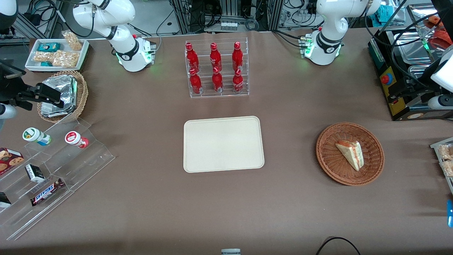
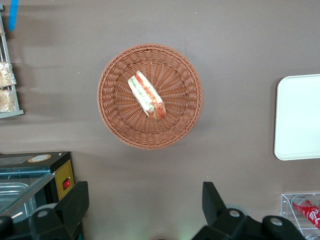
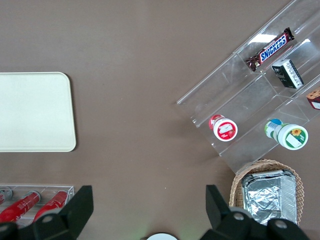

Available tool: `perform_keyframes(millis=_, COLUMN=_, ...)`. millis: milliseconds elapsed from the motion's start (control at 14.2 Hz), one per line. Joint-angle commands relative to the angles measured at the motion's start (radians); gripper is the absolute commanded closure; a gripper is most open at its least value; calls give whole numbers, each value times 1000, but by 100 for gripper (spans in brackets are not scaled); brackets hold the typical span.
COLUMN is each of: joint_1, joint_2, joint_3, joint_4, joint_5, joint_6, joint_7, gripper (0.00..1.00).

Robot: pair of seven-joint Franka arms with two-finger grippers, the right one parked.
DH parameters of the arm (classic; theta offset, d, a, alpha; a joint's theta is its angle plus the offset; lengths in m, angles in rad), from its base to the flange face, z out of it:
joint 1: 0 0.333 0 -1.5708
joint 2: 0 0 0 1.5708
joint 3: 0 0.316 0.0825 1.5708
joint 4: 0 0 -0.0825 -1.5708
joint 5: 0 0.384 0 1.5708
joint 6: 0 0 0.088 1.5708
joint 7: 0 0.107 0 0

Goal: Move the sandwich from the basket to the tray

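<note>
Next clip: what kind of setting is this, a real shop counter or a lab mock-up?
Most likely a lab mock-up of a snack counter. Cable racks and equipment edge the brown table; red bottles fill an acrylic rack. The sandwich lies in the basket, the tray is bare, and the gripper hangs open above.

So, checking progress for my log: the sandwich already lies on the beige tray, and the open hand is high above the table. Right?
Not quite. The sandwich lies in the basket, not on the tray, which is bare, as the front view shows. The hand is open, high above the table near the basket.
</note>
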Motion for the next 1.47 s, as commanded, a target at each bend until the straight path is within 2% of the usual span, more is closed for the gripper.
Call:
perform_keyframes(millis=0, joint_1=-4, joint_2=-15, joint_3=0, joint_4=-7, joint_5=-10, joint_6=5, joint_7=21, gripper=0)
perform_keyframes(millis=912, joint_1=-4, joint_2=-11, joint_3=2, joint_4=-23, joint_5=-10, joint_6=5, joint_7=20, gripper=0)
perform_keyframes(millis=1053, joint_1=-4, joint_2=-11, joint_3=2, joint_4=-61, joint_5=-8, joint_6=25, joint_7=21, gripper=0)
perform_keyframes(millis=1404, joint_1=-1, joint_2=2, joint_3=3, joint_4=-259, joint_5=2, joint_6=238, joint_7=21, gripper=0)
